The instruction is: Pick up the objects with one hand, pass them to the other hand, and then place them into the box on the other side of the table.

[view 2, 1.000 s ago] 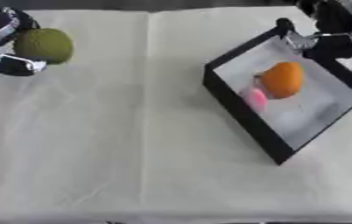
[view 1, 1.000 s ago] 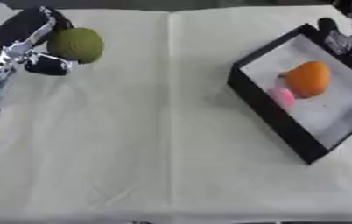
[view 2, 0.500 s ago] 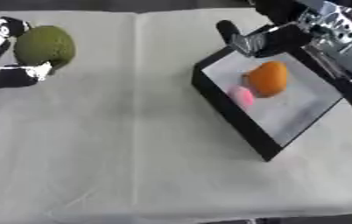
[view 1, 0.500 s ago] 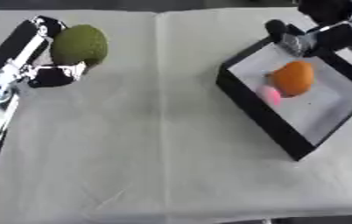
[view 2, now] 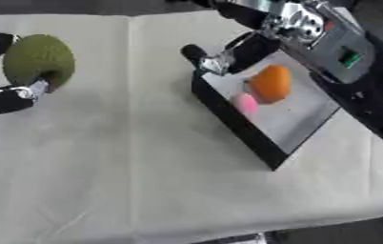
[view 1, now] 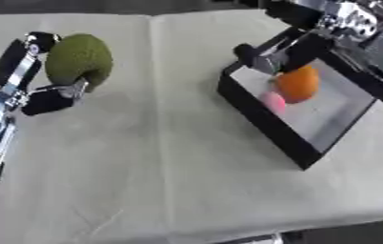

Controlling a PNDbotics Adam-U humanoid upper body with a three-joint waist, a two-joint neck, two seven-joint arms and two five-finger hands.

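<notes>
Left hand (view 1: 36, 90) has the green fruit (view 1: 79, 62) up off the cloth!
Fingers curled round it, far left; right hand (view 2: 232, 50), fingers bent and empty, over the black box (view 1: 266, 124) holding orange fruit (view 1: 298, 84) and pink object (view 1: 273, 101).

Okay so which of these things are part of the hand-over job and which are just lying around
Part of the job:
round green textured fruit in the left hand
right hand
black-walled box
orange round fruit and small pink object inside it

Just there:
cream tablecloth
</notes>
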